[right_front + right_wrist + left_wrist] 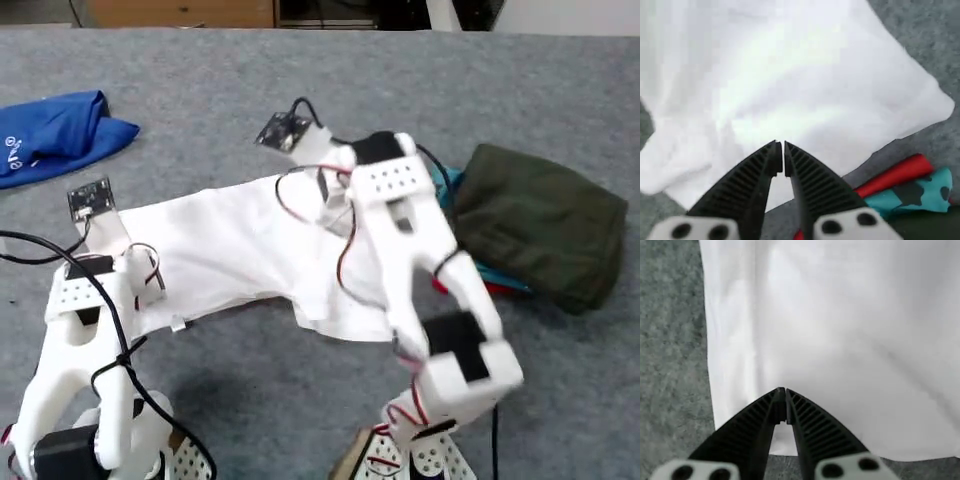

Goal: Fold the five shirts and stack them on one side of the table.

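High view: white shirt (230,250) stretches crosswise between the arms; left gripper (781,390) and right gripper (779,145) clenched, one over each end.

Cloth items, five: one white shirt (230,245), one blue shirt (60,135), one dark green shirt (540,225), one red cloth (895,175), one teal patterned cloth (912,196). Robot arms, two: left arm (75,340), right arm (410,230). Grippers, two, one on each arm: left gripper (781,392), right gripper (779,147); table (300,100), one.
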Available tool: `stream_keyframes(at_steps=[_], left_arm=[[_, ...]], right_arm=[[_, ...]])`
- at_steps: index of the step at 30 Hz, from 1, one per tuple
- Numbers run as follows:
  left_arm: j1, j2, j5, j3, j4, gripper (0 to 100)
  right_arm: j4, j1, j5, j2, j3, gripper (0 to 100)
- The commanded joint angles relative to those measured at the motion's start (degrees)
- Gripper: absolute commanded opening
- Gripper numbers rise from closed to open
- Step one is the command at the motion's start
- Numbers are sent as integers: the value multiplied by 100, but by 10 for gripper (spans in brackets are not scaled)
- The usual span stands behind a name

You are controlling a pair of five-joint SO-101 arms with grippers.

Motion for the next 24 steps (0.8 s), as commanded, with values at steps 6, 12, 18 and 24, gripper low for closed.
stream_keyframes(at_steps=[6,12,18,24], left_arm=[[9,-101,-360,325,26,19],[-264,-101,-545,431,9,19],[-1222,-145,-1178,431,9,19],[-1354,-145,-1301,-158,237,19]], right_arm=[[-167,699,0,2334,-2580,21],[457,787,-264,3969,-4857,22],[949,945,-246,5622,-7002,20],[2215,936,-176,6554,-9262,19]])
